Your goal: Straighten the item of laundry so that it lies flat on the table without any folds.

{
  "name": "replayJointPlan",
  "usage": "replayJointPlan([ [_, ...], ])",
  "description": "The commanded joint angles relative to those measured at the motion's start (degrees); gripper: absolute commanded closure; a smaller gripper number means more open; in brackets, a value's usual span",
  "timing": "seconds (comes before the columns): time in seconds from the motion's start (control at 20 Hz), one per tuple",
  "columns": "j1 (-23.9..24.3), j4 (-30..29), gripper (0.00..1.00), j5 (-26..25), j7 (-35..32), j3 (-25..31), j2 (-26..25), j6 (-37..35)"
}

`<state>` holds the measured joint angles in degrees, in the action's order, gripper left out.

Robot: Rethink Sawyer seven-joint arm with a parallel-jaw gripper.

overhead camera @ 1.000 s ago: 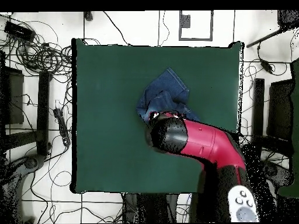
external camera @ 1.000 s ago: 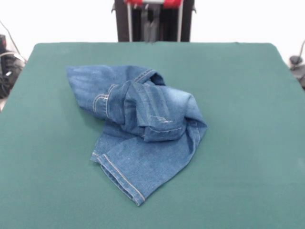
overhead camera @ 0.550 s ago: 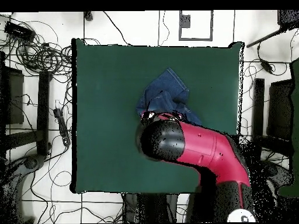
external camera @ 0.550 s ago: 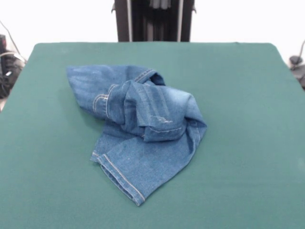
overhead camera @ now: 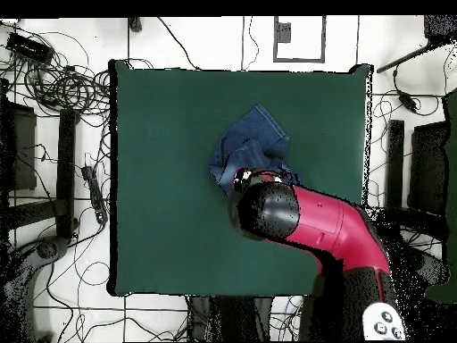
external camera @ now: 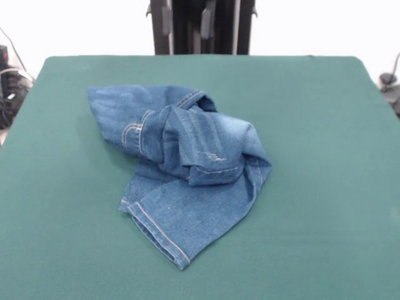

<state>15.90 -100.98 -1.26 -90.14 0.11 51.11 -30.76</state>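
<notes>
Lying crumpled left of centre on the dark green felt-covered table point(external camera: 325, 156), the small faded blue denim jeans point(external camera: 181, 169), long axis running from upper left down to the stitched hem at lower centre. Hanging directly above the bundle overhead, the red and black arm point(overhead camera: 308, 223), hiding the gripper; finger state impossible to tell.

Pale tiled floor point(overhead camera: 54, 322), tangled cables point(overhead camera: 62, 85)

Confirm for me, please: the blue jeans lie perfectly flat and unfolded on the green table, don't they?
Not quite. The blue jeans do lie on the green table, but the front view shows them crumpled, with one part folded over the rest, not flat and unfolded.
</notes>
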Motion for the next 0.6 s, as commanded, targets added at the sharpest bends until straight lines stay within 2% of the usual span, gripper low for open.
replayJointPlan([
  [0.05, 1.2, -3.5, 0.0, 1.5, -7.7, 6.8, -9.5, 7.0],
  [0.3, 2.2, 0.4, 0.0, 0.7, -5.7, 8.7, -13.1, 9.2],
  [0.6, 2.9, 6.7, 0.0, -0.5, -2.6, 10.0, -16.5, 7.8],
])
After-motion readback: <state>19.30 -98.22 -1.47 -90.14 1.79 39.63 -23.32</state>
